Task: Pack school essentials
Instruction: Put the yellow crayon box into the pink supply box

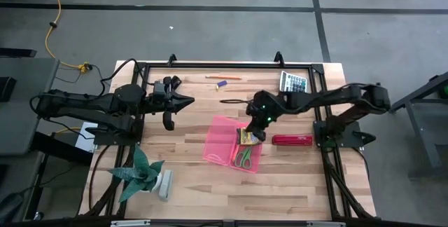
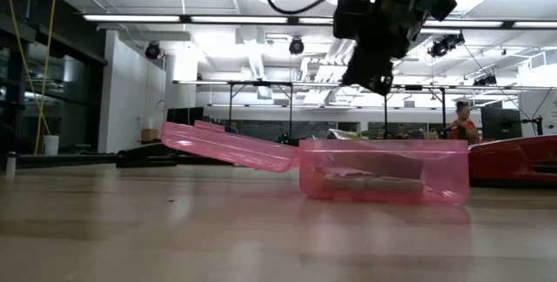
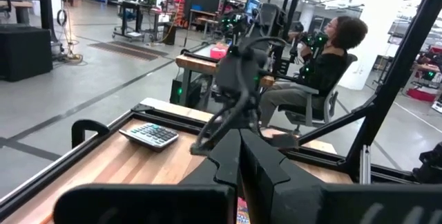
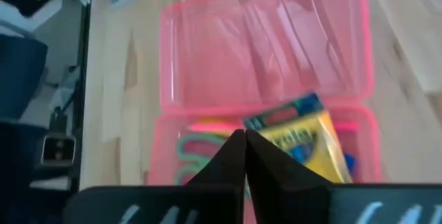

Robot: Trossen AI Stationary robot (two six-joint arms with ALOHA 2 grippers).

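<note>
An open pink plastic case [image 1: 231, 145] lies at the table's middle, its lid [image 1: 219, 139] folded out flat toward the left. In its tray lie a yellow crayon box [image 1: 246, 137] and green-handled scissors [image 1: 243, 158]; both also show in the right wrist view, crayon box [image 4: 304, 137] and scissors [image 4: 197, 148]. My right gripper [image 1: 260, 133] hangs shut just above the tray's far-right corner; the low view shows the right gripper [image 2: 377, 82] well clear above the tray [image 2: 383, 173]. My left gripper [image 1: 186, 101] waits shut, left of the case, raised. An orange pencil [image 1: 222, 78] and a small purple eraser [image 1: 222, 83] lie near the far edge.
A calculator [image 1: 294, 82] sits at the far right, a red case [image 1: 292, 140] just right of the pink case, and a green plant figure [image 1: 140, 174] at the near left. People sit beyond the table [image 3: 324, 65].
</note>
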